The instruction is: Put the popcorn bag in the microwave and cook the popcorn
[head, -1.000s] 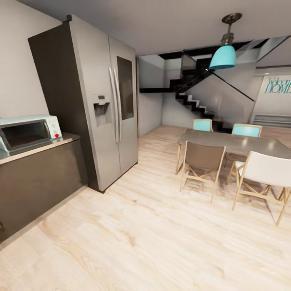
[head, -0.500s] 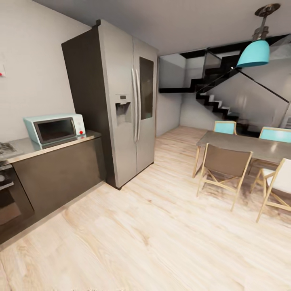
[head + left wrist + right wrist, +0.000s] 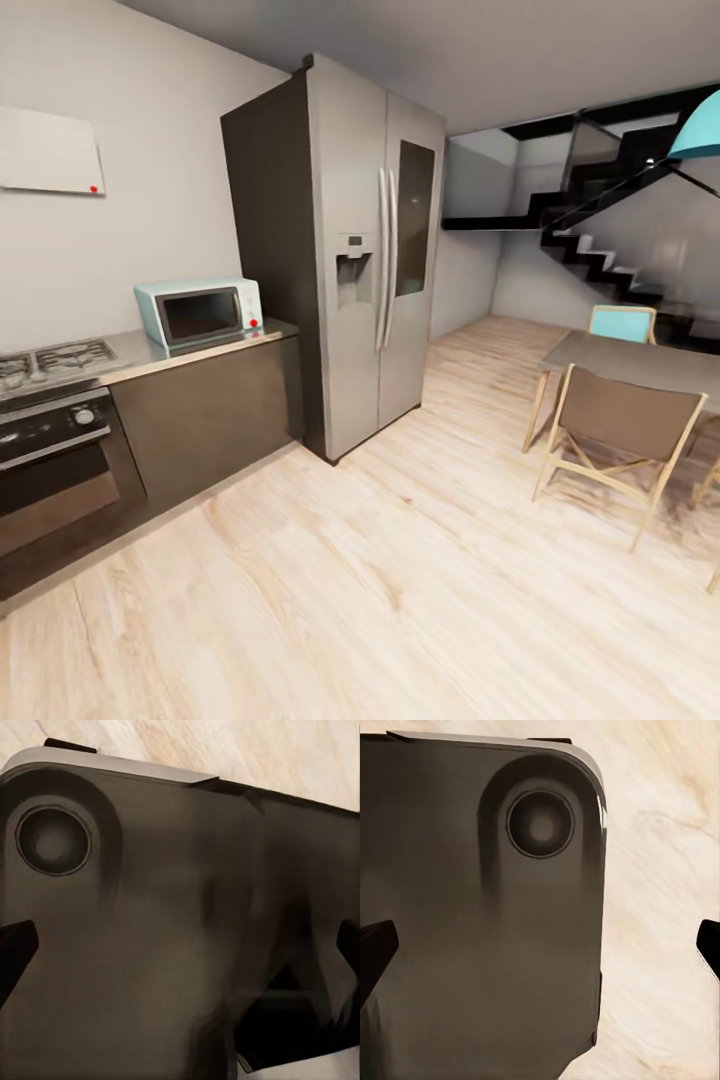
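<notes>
Well, head view: microwave [image 3: 198, 312], small pale blue box w/ dark glass door and white panel, sits on the countertop [image 3: 140, 352], a smooth grey slab w/ thin shiny edge, above dark cabinets. It's between the gas hob [image 3: 45, 362] w/ black oven [image 3: 55, 465] below and the tall steel fridge [image 3: 375, 255]. Pale wood-plank floor [image 3: 400, 580]; folding chair [image 3: 625, 440] at a grey table [image 3: 640, 358].

Left wrist view: left gripper [image 3: 180, 952], dark finger tips at both frame edges, wide apart, over a dark rounded robot base panel [image 3: 165, 922].

Right wrist view: right gripper [image 3: 540, 949] likewise spread apart, same dark panel [image 3: 472, 930] beside wood floor.
</notes>
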### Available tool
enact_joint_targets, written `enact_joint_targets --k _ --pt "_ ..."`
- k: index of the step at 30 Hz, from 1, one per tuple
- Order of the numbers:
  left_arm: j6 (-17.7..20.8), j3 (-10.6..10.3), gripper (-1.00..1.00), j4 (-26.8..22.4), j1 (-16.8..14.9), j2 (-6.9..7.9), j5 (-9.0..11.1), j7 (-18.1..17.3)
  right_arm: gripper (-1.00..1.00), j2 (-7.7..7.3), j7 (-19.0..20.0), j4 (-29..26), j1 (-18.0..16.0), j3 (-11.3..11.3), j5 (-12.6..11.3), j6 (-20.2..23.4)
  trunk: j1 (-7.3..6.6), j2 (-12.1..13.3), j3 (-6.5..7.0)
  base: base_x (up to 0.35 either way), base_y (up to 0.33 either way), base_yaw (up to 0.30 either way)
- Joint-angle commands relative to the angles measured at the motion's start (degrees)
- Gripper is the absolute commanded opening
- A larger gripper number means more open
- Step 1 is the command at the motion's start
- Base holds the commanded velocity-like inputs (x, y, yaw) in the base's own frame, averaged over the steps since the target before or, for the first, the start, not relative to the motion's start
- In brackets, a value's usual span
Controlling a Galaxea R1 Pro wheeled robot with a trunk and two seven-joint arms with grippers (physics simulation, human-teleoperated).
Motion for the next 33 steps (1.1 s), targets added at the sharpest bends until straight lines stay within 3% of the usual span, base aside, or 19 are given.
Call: enact_joint_targets --k 1,2,5,6,9,25,33 --pt "-0.04 0.06 1.00 -0.01 0.01 -0.03 0.77 -0.14 1.00 0.00 -0.12 0.04 0.00 0.03 -0.03 -0.27 0.00 -0.02 -0.03 0.000 0.000 0.296" --pt "-0.04 0.06 1.00 0.02 0.01 -0.08 1.03 -0.04 1.00 0.02 -0.12 0.04 0.00 0.03 -0.03 -0.27 0.00 -0.02 -0.03 0.000 0.000 0.296" --pt "-0.08 0.19 1.00 0.07 -0.01 -0.40 1.43 5.47 1.00 0.08 -0.12 0.04 0.00 0.03 -0.03 -0.27 0.00 -0.02 -0.03 0.000 0.000 0.296" --pt "-0.11 0.21 1.00 0.01 0.02 -0.57 1.53 10.71 1.00 0.09 -0.12 0.04 0.00 0.03 -0.03 -0.27 0.00 -0.02 -0.03 0.000 0.000 0.296" --pt "-0.13 0.23 1.00 -0.04 0.01 -0.63 1.46 13.75 1.00 0.06 -0.12 0.04 0.00 0.03 -0.03 -0.26 0.00 -0.02 -0.03 0.000 0.000 0.296" --pt "-0.22 0.16 1.00 -0.10 0.01 -0.66 1.44 14.22 1.00 0.00 -0.12 0.04 0.00 0.03 -0.03 -0.26 0.00 -0.02 -0.03 0.000 0.000 0.296" --pt "-0.15 0.15 1.00 -0.10 0.01 -0.68 1.41 14.22 1.00 -0.57 -0.08 0.04 0.00 0.11 -0.03 -0.19 0.00 -0.02 -0.03 0.000 0.000 0.055"
